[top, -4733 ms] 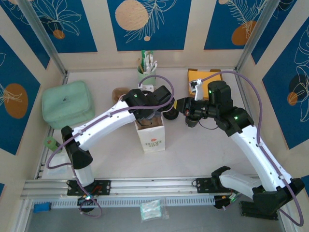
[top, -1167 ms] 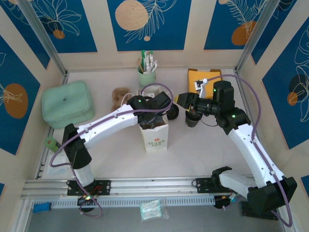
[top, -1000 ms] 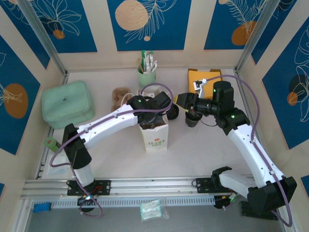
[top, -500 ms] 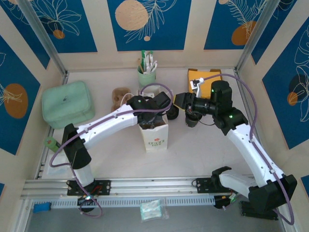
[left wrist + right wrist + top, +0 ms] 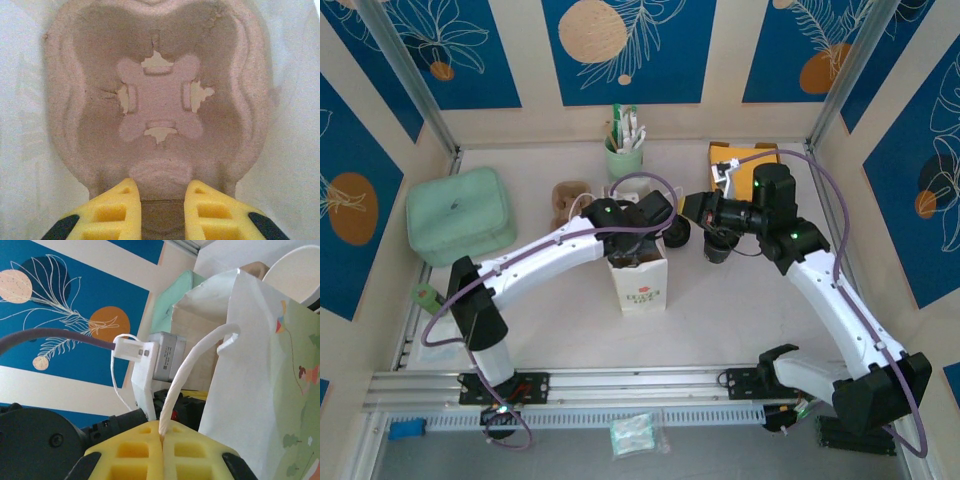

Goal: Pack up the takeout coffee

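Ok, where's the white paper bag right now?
In the top view the white paper bag stands mid-table under the left arm, and the right end effector pinches its handle from the right side.

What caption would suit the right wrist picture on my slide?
The right gripper pinches the white twisted-paper handle of the white printed paper bag.

Left gripper (image 5: 635, 248) in paper bag (image 5: 642, 285); right gripper (image 5: 688, 208) seemingly beside it
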